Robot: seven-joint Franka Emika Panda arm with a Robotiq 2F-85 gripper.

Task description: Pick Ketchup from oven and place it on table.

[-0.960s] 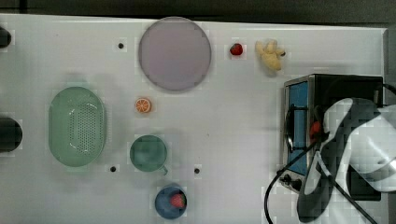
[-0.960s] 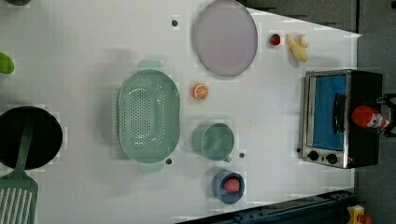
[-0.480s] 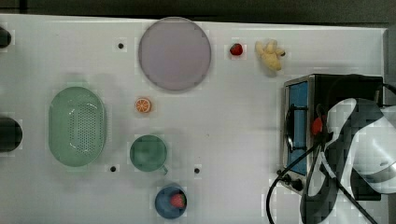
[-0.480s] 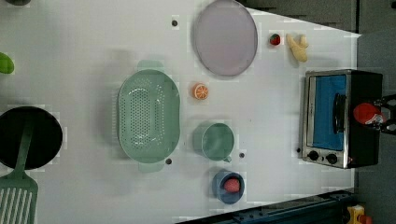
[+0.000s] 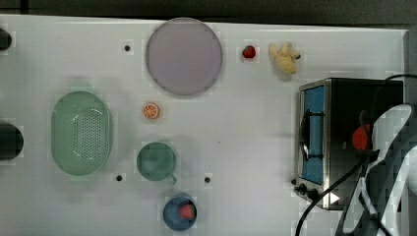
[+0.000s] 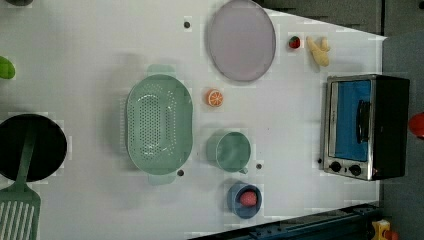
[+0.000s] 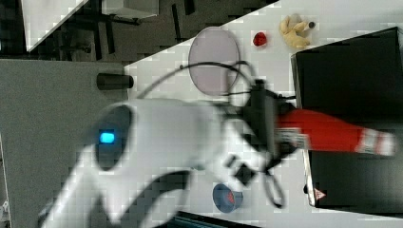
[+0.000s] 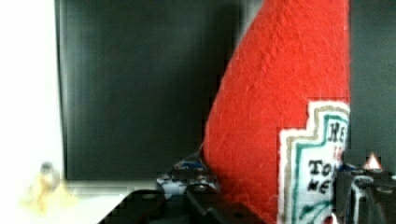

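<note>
One gripper (image 7: 278,135), closed around the labelled body of the ketchup (image 7: 332,133); in the wrist view, dark fingers (image 8: 196,205) pressed against the red bottle on either side of the label. Held low on the body, probably so the tapered neck and white cap stay free and the bottle cannot tip in the grasp.

One ketchup bottle, hanging vertically above the black top of the oven (image 7: 351,85) in the right view, cap pointing toward the right view's right; seen in the top view as a red spot (image 5: 361,137) over the oven roof, beside the white arm. Not yet on the tabletop (image 5: 236,147).

One oven (image 5: 344,142), glass door shut, at the top view's right edge, close to the arm's reach.

Remaining stock on the tabletop, well apart from the oven:
- one lilac plate (image 5: 183,56)
- one green colander (image 5: 81,132)
- one green cup (image 5: 156,161)
- one blue bowl (image 5: 179,212) holding one strawberry (image 5: 187,211)
- one loose strawberry (image 5: 249,51)
- one orange slice (image 5: 151,110)
- one yellow toy (image 5: 284,57)

Open space between cup and oven, judged suitable for setting down.
</note>
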